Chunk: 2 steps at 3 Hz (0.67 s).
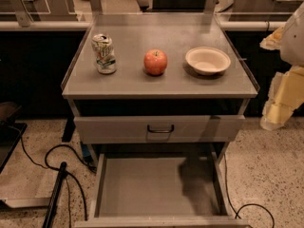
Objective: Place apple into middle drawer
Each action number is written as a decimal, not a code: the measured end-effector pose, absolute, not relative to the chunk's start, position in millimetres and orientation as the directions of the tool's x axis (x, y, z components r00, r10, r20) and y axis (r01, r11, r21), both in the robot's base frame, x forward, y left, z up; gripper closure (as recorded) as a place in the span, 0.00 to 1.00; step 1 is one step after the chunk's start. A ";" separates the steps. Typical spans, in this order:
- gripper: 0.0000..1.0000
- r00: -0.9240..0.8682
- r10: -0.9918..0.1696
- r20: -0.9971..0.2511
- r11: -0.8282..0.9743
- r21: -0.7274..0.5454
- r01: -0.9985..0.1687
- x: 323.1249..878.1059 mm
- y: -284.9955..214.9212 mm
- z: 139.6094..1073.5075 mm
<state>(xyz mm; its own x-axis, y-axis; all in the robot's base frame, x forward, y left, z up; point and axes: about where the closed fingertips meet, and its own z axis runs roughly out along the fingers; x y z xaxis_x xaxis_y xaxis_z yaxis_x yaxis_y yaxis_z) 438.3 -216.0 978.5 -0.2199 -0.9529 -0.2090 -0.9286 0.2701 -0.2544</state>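
The red apple [155, 61] with yellowish patches sits upright at the middle of the grey cabinet top [133, 82], between a soda can and a cream bowl. The middle drawer [142, 189] is pulled out wide below. Its flat grey floor is bare, with a shadow on its right half. My gripper [277, 110] shows as a cream-yellow shape at the right edge of the view. It hangs beside the cabinet's right front corner, higher than the cabinet top and well right of the apple. Nothing shows in it.
A crumpled soda can [104, 53] stands left of the apple and a cream bowl [207, 60] right of it. The drawer above [160, 128], with a dark loop handle, is nearly shut. Black cables [57, 165] lie on the speckled floor at the left. A railing crosses behind the cabinet.
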 end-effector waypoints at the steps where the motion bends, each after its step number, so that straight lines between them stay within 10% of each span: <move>1: 0.00 -0.220 -0.953 -0.209 0.270 -0.254 -0.929 438.3 -216.0 978.5; 2: 0.00 -0.182 -0.945 -0.271 0.261 -0.291 -0.920 458.9 -201.8 976.7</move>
